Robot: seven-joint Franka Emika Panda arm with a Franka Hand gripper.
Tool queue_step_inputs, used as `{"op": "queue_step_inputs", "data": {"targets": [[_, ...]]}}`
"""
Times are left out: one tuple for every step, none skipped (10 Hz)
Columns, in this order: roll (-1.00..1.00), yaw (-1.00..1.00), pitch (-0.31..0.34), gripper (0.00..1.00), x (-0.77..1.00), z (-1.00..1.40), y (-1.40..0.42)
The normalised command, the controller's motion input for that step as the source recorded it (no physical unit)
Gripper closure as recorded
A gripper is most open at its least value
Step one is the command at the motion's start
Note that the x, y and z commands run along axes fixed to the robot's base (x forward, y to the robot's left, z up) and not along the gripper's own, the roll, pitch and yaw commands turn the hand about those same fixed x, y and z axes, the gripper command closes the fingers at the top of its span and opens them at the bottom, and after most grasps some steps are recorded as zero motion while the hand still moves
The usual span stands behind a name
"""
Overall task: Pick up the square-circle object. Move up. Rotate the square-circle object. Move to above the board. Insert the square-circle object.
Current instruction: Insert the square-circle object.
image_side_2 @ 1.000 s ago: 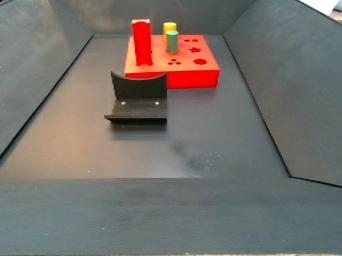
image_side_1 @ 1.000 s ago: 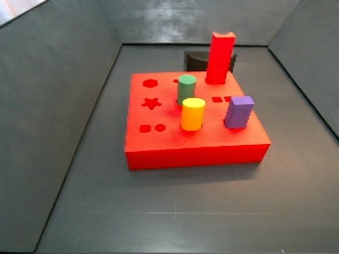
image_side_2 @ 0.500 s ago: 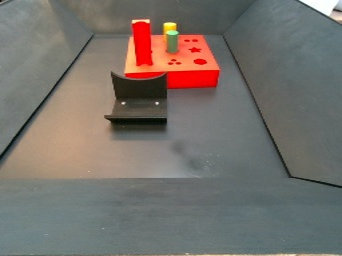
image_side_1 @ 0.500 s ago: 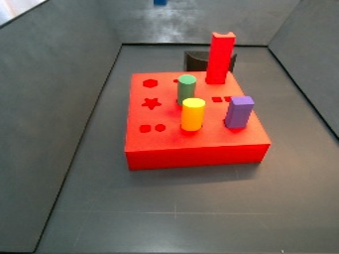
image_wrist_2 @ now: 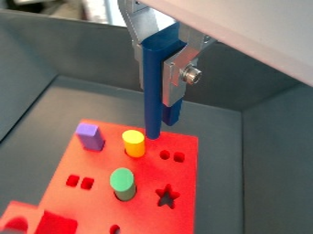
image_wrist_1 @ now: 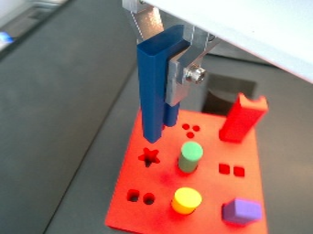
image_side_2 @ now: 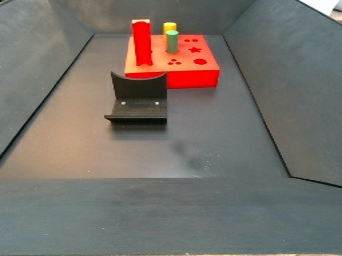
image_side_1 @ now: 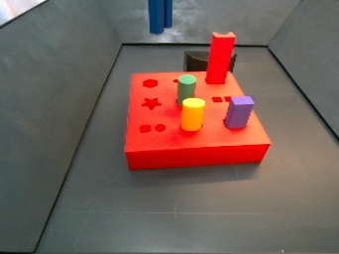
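So the tool (image_wrist_1: 166, 57) was up high above the board (image_wrist_1: 153, 187), clamped on the square-circle object (image_wrist_1: 158, 84), which hung straight down between the silver fingers (image_wrist_1: 186, 66) in both wrist views, its prongs pointing at the board but well clear of it. In a side view only the blue piece (image_side_1: 158, 14) poked in from the top edge, up over the far end of the board (image_side_1: 199, 142). On the board sat a green peg (image_side_1: 187, 86), a yellow peg (image_side_1: 193, 113), a purple peg (image_side_1: 239, 111) and the tall red block (image_side_1: 221, 58). The fixture (image_side_2: 138, 97) stood on the dark desk (image_side_2: 201, 140) just beside the board.
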Motion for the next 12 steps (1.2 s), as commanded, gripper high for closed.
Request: {"op": "queue_step_inputs", "data": {"targets": [[-0.07, -0.89, -0.251, 1.0, -0.08, -0.47, -0.21], [-0.03, -0.91, -0.217, 1.0, -0.05, -0.49, -0.2], [0.0, -0.96, -0.087, 1.0, 0.0, -0.54, -0.19], [0.0, -1.0, -0.007, 1.0, 0.0, -0.55, -0.14], [0.01, -1.0, 0.0, 1.0, 0.0, -0.56, -0.05], [0.09, -1.0, 0.047, 1.0, -0.06, -0.4, 0.0], [0.15, -0.87, 0.13, 1.0, -0.12, -0.25, 0.0], [0.19, -0.82, 0.14, 1.0, -0.15, -0.22, 0.0], [0.26, -0.85, 0.01, 1.0, -0.02, -0.26, -0.1], [0.33, -0.8, 0.0, 1.0, 0.0, -0.22, -0.11], [0.4, -0.79, -0.113, 1.0, 0.08, -0.25, -0.09], [0.42, -0.78, -0.157, 1.0, 0.17, -0.3, -0.11]]}}
